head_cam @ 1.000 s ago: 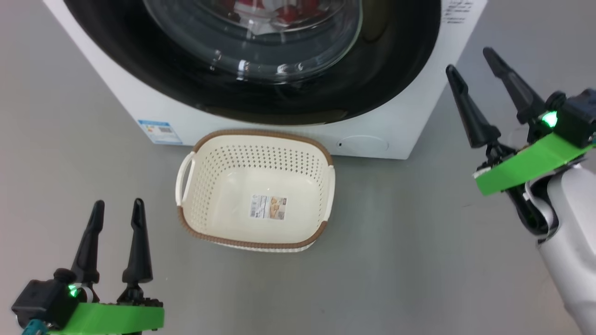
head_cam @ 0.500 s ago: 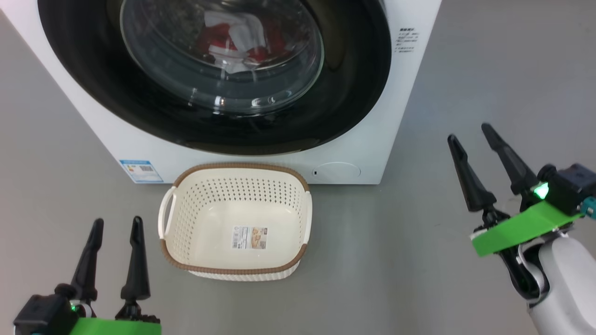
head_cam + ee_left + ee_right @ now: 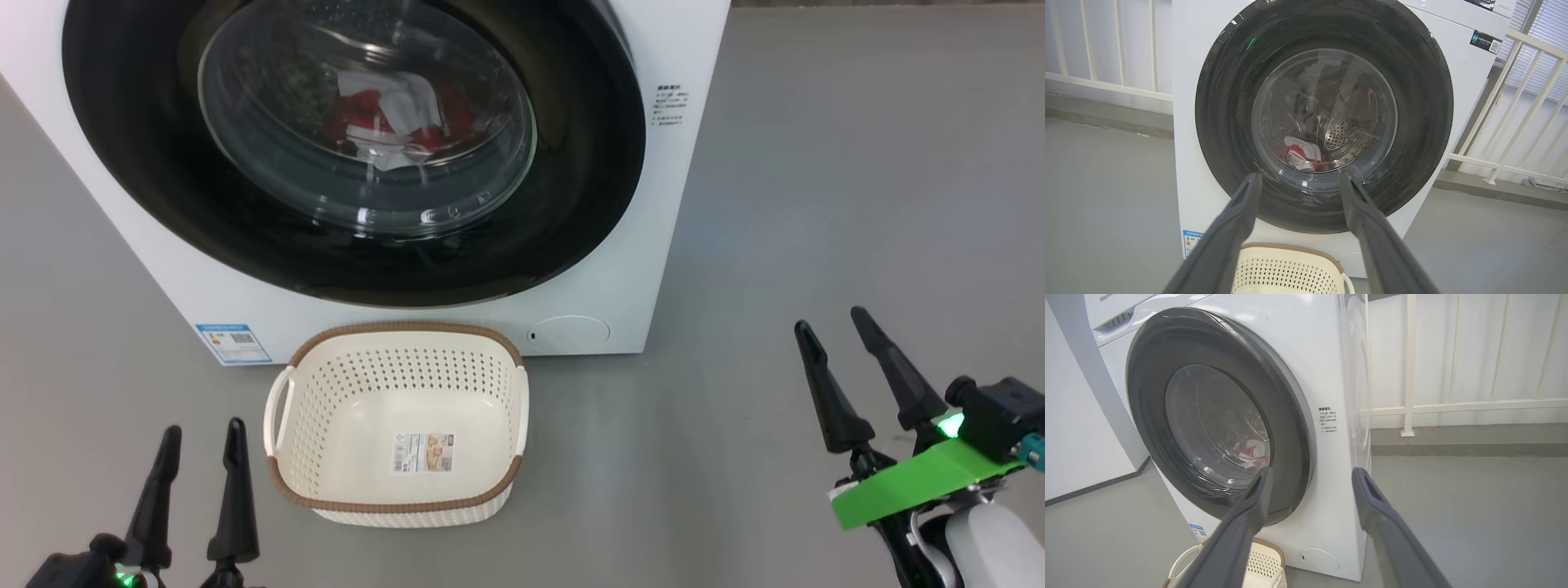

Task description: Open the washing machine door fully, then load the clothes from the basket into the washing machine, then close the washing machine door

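So the big white front-loading washing machine [image 3: 624, 294] sits dead ahead, and its large round glossy black door with the bulging glass window [image 3: 367, 273] looks shut flush against the front. On the grey floor right in front of it is the small cream perforated plastic basket with the brown woven rim [image 3: 408, 380]. It's empty apart from a sticker on the bottom. The bright red and white clothes [image 3: 371, 114] are a small heap low in the steel drum, visible through the glass.

The left gripper [image 3: 204, 426] is spread wide with nothing in it, just beside the basket's left handle. The right gripper [image 3: 829, 318] is also wide and empty, well off past the machine's right corner.

Honestly, the job looks pretty much done to me. If the door wants one last push, it lies up and forward of both hands. I'd pick the left, since its wrist view faces the door square-on and the right's sees it at an angle.
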You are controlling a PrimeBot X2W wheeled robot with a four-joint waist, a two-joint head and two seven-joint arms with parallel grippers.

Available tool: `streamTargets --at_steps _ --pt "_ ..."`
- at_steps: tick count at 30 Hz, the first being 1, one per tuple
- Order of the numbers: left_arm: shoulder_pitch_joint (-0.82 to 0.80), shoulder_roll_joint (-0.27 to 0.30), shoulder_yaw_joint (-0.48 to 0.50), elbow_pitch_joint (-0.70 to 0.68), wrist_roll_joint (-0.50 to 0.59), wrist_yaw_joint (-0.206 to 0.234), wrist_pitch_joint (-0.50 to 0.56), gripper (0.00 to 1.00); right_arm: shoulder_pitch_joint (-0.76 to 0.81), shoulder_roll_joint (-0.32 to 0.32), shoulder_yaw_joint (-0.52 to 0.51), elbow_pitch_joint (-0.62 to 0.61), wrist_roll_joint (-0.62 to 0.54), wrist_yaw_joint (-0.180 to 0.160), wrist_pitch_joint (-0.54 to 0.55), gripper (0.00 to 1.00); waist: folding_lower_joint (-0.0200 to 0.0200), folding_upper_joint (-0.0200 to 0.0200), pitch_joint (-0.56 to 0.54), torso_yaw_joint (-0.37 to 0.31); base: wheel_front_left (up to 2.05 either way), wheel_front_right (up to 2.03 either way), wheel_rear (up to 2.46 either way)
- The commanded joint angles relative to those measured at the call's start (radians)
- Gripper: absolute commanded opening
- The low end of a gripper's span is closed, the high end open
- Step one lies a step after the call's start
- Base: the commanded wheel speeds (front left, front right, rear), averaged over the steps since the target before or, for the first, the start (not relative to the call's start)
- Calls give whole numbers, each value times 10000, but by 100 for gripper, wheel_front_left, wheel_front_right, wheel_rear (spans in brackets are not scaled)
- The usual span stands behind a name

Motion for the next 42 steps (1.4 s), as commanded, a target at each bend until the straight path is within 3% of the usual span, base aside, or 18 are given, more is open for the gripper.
streamTargets --at_steps 1,42 --pt "-73 258 245 -210 -239 -31 -80 100 217 -7 91 -304 -62 -53 -46 100 0 0 -147 -51 0 0 0" --pt "198 443 87 -294 -89 -31 -80 100 736 166 -107 -129 -405 -53 -46 100 0 0 -494 35 0 0 0"
